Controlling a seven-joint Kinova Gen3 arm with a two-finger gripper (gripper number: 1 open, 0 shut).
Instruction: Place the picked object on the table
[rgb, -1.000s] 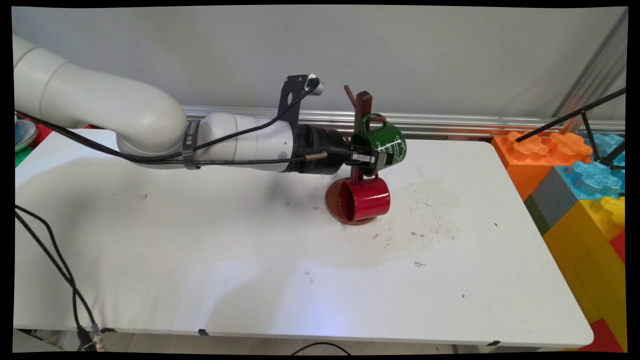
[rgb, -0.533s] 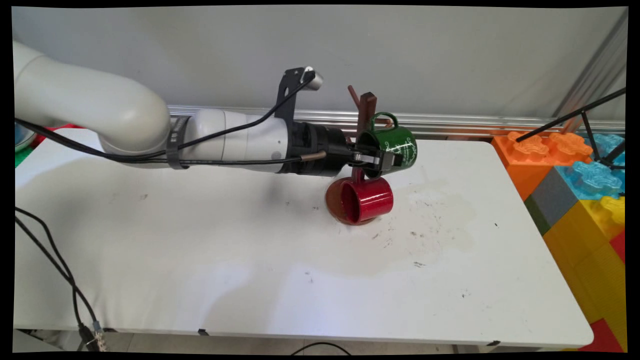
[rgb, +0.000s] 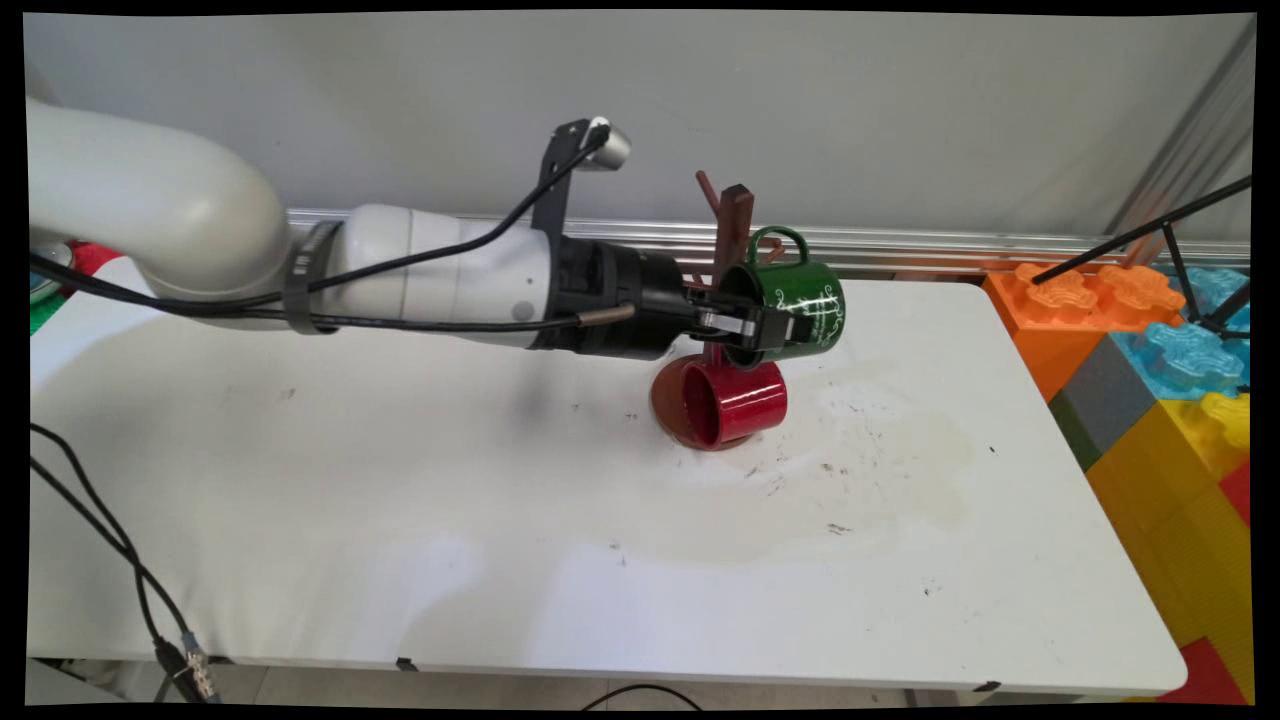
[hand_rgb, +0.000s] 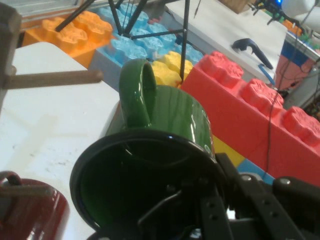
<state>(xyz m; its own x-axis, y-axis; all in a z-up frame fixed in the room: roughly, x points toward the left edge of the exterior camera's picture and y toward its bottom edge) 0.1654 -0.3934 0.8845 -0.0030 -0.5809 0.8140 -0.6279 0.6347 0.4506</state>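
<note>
My gripper (rgb: 765, 329) is shut on the rim of a green mug (rgb: 795, 297), holding it on its side in the air with its handle up, just right of a brown wooden mug tree (rgb: 730, 225). In the hand view the green mug (hand_rgb: 165, 125) fills the middle, its dark mouth toward the camera, and one bare wooden peg (hand_rgb: 55, 78) juts out at the upper left, clear of the handle. A red mug (rgb: 735, 400) hangs low on the tree, over its round base; the red mug (hand_rgb: 27, 210) also shows at the hand view's lower left.
Large toy bricks (rgb: 1150, 340) in orange, blue, yellow and red stand along the table's right edge, with a black tripod leg (rgb: 1140, 235) over them. The white table (rgb: 400, 500) bears faint stains right of the tree. Black cables (rgb: 110, 540) hang at the left.
The gripper has carried the green mug to the right and a little up, so its handle has come off the tree's peg. The red mug and tree have stayed put.
</note>
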